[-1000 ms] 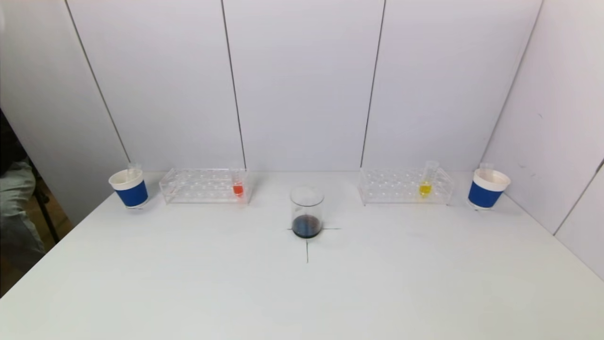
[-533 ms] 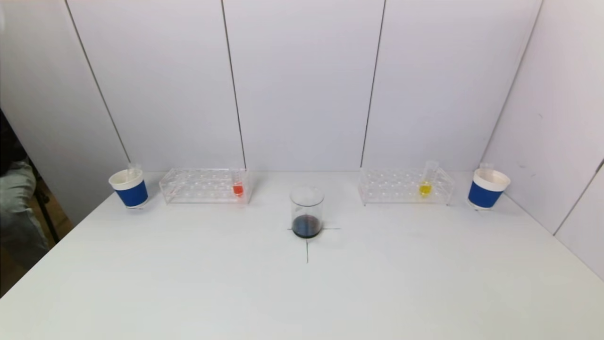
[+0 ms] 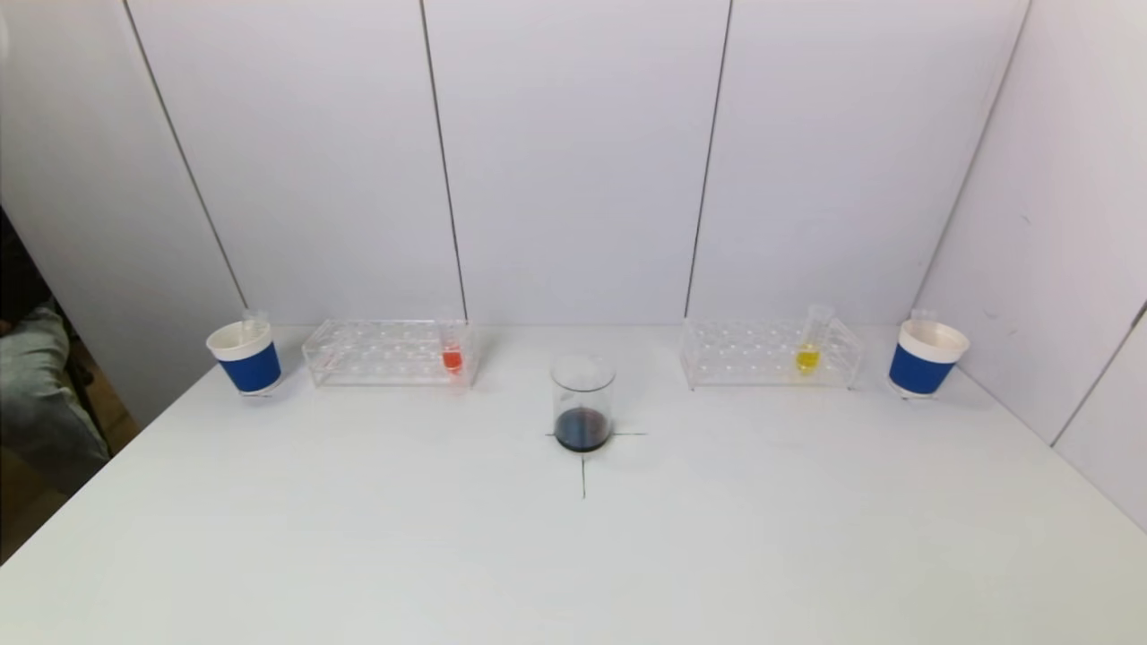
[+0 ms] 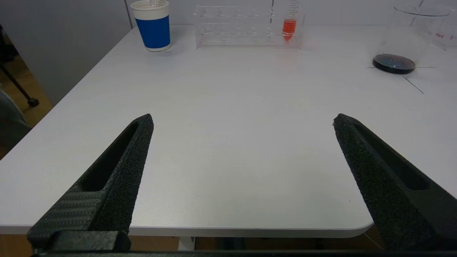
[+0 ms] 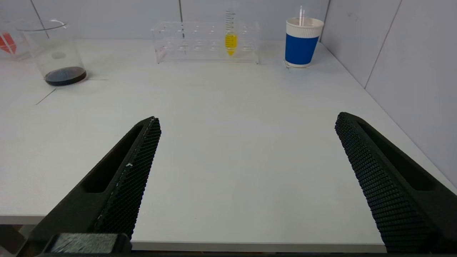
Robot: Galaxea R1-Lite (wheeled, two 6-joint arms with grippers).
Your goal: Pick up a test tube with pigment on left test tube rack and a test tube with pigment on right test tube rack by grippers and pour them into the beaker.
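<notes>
A test tube with red pigment [image 3: 452, 355] stands at the right end of the clear left rack [image 3: 387, 353]; it also shows in the left wrist view [image 4: 289, 25]. A test tube with yellow pigment [image 3: 809, 349] stands in the clear right rack [image 3: 771, 354]; it also shows in the right wrist view [image 5: 231, 39]. A glass beaker [image 3: 582, 401] with dark liquid stands at the table centre. My left gripper [image 4: 242, 119] and right gripper [image 5: 247, 122] are open and empty at the table's near edge, out of the head view.
A blue-and-white paper cup [image 3: 245, 356] stands left of the left rack and another paper cup [image 3: 927, 357] right of the right rack, each holding a clear tube. A black cross [image 3: 583, 466] marks the table under the beaker. White walls stand behind and at the right.
Nothing on the table has moved. Only a grey shape beyond the table's left edge has shifted a little.
</notes>
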